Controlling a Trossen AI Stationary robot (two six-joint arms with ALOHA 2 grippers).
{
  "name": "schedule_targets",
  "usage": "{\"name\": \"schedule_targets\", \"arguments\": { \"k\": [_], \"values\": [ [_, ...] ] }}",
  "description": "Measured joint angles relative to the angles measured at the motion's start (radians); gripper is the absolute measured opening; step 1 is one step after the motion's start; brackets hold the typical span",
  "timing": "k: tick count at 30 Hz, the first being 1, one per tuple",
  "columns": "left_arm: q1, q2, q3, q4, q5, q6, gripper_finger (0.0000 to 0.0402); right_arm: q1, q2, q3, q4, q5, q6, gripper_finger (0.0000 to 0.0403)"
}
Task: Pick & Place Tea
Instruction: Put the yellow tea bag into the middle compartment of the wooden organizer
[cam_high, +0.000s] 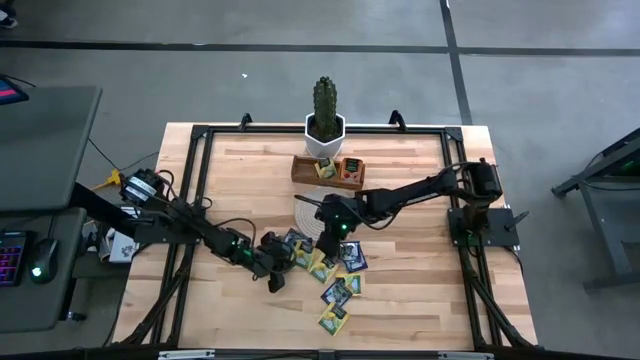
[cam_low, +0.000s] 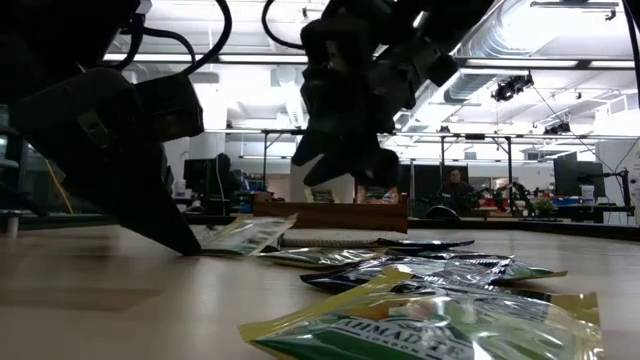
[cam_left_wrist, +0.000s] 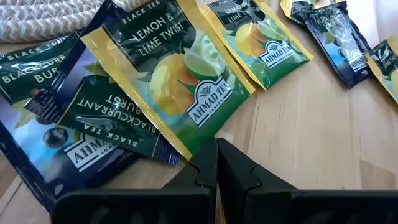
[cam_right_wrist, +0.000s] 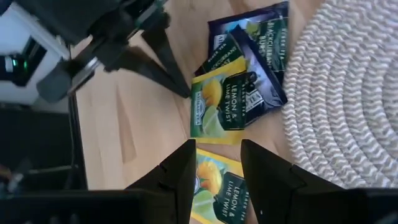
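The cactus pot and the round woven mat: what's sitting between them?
High view: a brown wooden tray holding tea sachets lies between the cactus pot and the mat.

Bunch of small square tea sachets scattered flat on the desk, some overlapping. Yellow-green Lemon & Lime Twist sachet lies partly on top of the dark blue Blackcurrant Burst sachets. A couple more sachets sit in the wooden tray.
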Motion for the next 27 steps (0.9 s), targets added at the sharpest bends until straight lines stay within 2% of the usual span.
{"name": "schedule_targets", "arguments": {
  "k": [8,14,27],
  "values": [
    [0.0,0.003,-0.001,-0.011,-0.012,-0.001,0.0,-0.006,0.001,-0.001,0.002,0.009,0.135,0.0123],
    [0.0,0.004,-0.002,-0.016,-0.014,0.001,0.0,-0.003,0.022,-0.001,0.038,0.02,0.174,0.0128],
    [0.0,0.004,-0.004,-0.024,-0.016,0.002,0.0,0.012,0.096,-0.002,0.091,0.028,0.21,0.0205]
  ]
}}
